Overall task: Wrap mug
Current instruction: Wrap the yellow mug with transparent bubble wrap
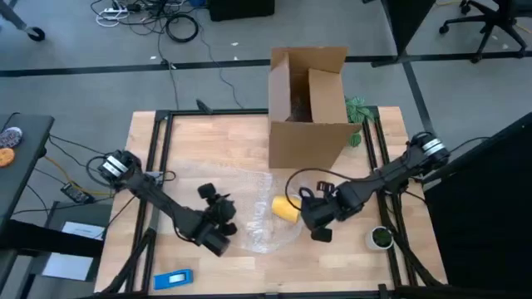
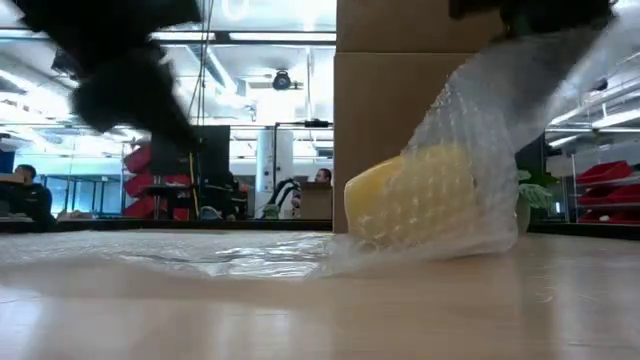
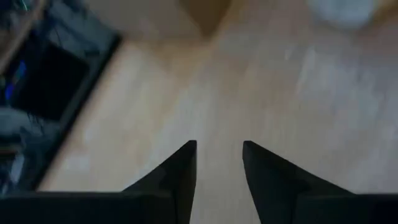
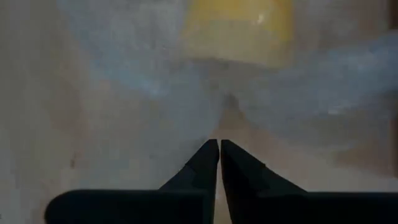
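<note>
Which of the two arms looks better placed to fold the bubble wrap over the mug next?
Probably the right. Its gripper is shut on the wrap, lifting it over the mug. The left gripper is open over bare table.

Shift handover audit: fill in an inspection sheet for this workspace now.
Surface: wooden table, bubble wrap spread at centre.
Job's things: mug lying on its side, wrap pulled up over it.
Clutter: cardboard box open at far edge; blue item; green round object.
Grippers: left gripper open, holding nothing; right gripper shut on the wrap beside the mug.
Cables: loose on floor beyond table.
Surroundings: seated person in the room behind.
</note>
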You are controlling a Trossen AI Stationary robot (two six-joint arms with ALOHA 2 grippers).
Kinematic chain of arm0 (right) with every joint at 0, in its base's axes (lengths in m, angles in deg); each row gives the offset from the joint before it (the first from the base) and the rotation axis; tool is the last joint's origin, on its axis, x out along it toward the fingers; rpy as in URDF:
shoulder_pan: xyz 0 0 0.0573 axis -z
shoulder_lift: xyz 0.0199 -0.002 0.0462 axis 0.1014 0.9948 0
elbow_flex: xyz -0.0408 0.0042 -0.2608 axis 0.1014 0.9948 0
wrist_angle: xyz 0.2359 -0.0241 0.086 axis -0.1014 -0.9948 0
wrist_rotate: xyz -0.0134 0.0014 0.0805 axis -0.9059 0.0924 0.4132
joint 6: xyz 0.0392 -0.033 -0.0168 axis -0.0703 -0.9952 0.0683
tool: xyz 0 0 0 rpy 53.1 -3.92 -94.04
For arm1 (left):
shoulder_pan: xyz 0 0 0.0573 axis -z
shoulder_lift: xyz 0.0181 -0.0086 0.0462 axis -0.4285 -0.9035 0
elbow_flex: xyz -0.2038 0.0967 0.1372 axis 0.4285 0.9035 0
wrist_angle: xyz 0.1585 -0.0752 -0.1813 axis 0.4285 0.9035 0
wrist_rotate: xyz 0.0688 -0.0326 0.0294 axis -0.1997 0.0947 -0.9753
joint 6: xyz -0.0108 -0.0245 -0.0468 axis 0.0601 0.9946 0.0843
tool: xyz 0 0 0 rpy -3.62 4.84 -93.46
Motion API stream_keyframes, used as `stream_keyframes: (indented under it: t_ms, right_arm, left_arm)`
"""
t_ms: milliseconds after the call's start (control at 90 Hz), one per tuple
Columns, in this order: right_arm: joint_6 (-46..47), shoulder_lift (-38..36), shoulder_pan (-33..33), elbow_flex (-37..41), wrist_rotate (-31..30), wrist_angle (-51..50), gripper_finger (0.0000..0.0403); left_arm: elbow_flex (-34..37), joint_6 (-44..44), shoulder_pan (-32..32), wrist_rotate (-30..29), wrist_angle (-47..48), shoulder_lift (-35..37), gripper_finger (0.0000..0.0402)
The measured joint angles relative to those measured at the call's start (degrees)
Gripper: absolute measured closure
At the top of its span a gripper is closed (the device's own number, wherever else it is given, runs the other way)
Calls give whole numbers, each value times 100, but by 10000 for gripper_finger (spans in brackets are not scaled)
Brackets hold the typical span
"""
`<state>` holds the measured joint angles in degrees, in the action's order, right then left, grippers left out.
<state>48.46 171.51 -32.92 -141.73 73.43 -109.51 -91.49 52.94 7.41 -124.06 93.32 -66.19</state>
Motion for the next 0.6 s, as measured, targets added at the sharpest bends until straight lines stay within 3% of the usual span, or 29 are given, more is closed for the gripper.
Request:
stream_keyframes:
  t_ms: [167, 267, 422, 600]
  right_arm:
    - [-228, 13, -8, 754, -321, 1298, 403]
    - [-494, 28, 25, 1009, -632, 1779, 403]
    - [-853, 28, 175, 1200, -823, 2092, 403]
    - [-1549, 28, 406, 1111, -783, 2494, 403]
  left_arm:
    - [-36, -2507, -802, 467, -2461, -105, 286]
    - [-38, -3460, -1271, 800, -3477, -287, 286]
    - [-38, -3722, -1856, 1442, -4345, -647, 286]
    - [-36, -3679, -1996, 2300, -4727, -1152, 286]
